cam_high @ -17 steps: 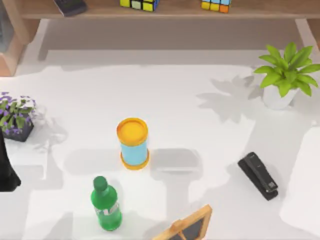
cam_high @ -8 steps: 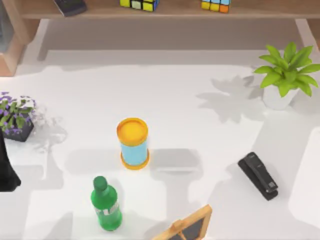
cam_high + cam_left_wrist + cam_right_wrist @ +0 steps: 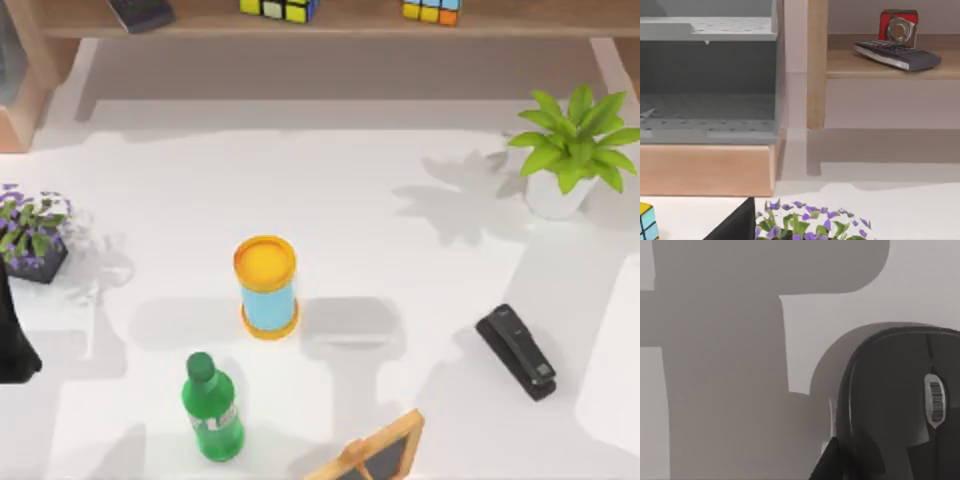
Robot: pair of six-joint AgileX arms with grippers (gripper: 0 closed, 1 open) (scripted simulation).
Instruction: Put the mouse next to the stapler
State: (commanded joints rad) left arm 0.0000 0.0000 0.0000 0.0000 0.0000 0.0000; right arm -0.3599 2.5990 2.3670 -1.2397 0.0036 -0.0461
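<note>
The task looks early: the stapler lies alone near the right edge of the tabletop in the top view, angled, with no mouse beside it. The black mouse with its scroll wheel shows close up in the right wrist view, resting on the pale surface, so the right arm seems to be above it; whether the right pincer is open or closed I cannot tell. The left arm sits parked at the left edge, its pincer state also unclear.

What is left, by my judgement: grasp, carry, set down. Bare tabletop surrounds the stapler; the small chalkboard stands at the near edge, and the potted plant well behind.
</note>
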